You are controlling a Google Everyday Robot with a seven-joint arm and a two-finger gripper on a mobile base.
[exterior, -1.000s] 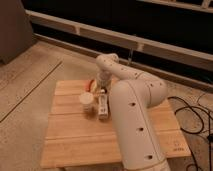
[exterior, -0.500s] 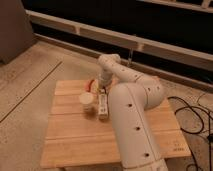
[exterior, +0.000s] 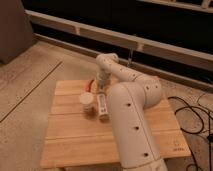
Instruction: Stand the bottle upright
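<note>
The bottle is slim and whitish and lies on its side on the wooden table, pointing roughly from far to near. It lies just right of a short round white cup. My gripper hangs down from the white arm just beyond the bottle's far end, close above the table. A small orange-red object lies just left of the gripper.
My thick white arm crosses the right half of the table and hides it. The table stands on a speckled floor. A low ledge and a dark wall run behind it. Black cables lie on the floor at the right.
The arm has shifted slightly and the gripper stays at the bottle's far end. The bottle, cup and orange-red object lie where they were.
</note>
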